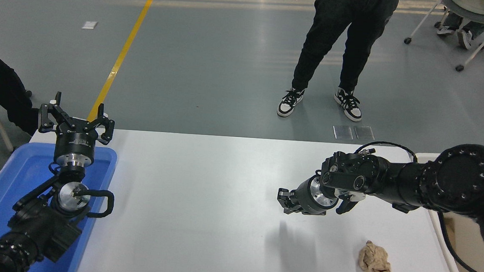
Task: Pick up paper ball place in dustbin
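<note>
The tan-brown crumpled paper ball lies on the white table near its front right corner. My right gripper hangs above the table, to the left of the ball and farther from me, pointing down, tilted slightly left and holding nothing. It is apart from the ball, and its shadow falls on the table below it. The cream dustbin stands off the table's right edge, mostly hidden behind my right arm. My left gripper is parked open over the blue tray at the far left.
A shallow blue tray sits at the table's left end under my left arm. A person in black trousers stands on the floor beyond the far edge. A wheeled chair is at the top right.
</note>
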Robot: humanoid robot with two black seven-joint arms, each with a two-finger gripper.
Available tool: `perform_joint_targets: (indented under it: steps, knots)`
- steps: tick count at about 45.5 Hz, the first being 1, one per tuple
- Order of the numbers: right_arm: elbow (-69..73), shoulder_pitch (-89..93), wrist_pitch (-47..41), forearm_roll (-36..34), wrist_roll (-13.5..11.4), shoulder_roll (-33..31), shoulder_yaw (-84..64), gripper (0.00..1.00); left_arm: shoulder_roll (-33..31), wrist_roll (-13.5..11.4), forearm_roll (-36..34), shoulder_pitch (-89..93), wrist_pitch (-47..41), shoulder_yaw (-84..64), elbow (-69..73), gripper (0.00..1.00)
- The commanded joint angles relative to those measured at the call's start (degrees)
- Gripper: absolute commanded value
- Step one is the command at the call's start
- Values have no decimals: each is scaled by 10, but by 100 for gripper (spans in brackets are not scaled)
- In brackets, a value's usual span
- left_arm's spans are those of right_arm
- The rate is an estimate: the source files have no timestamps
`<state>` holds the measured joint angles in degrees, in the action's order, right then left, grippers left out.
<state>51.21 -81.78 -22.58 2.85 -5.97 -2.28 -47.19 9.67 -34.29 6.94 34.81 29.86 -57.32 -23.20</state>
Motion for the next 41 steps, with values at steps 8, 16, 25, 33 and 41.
perform_joint_targets:
  steps: [8,16,25,33,41]
  knots:
    - [195,-279,-62,-4,-5,-151,-55,100,0,0,0,0,-1,0,0,99]
    - [290,-405,-89,0,-7,-198,-120,100,0,0,0,0,0,0,0,99]
    - [377,-522,-132,3,-6,-238,-174,100,0,0,1,0,-1,0,0,99]
    - [441,-601,-185,30,-6,-265,-208,100,0,-1,1,0,-1,0,0,99]
    - [477,-634,-196,74,-5,-281,-227,100,0,-1,1,0,-1,0,0,99]
